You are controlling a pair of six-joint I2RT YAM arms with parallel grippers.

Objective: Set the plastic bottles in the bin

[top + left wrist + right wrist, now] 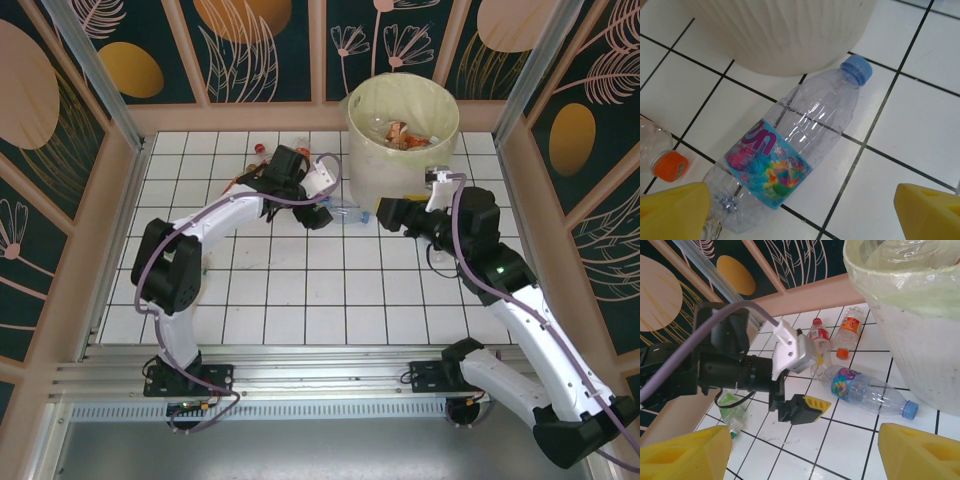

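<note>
A clear plastic bottle with a blue label and blue cap (785, 155) lies on its side on the white tiles, its cap end against the foot of the bin (785, 30). My left gripper (800, 217) hovers over it, open, the bottle's base near its left fingertip (670, 210). The same bottle (348, 212) lies between my left gripper (325, 212) and my right gripper (385, 213). In the right wrist view my right gripper (802, 455) stands open and holds nothing, a short way from the bottle (865, 390). The cream bin (385, 165) holds several bottles.
A red-labelled bottle (820, 335) and an orange-labelled bottle (850, 327) lie behind the left gripper. A green-labelled bottle (730, 410) lies under the left arm. An orange cap (671, 166) sits left of the blue bottle. Wooden walls (130, 150) fence the tiled floor.
</note>
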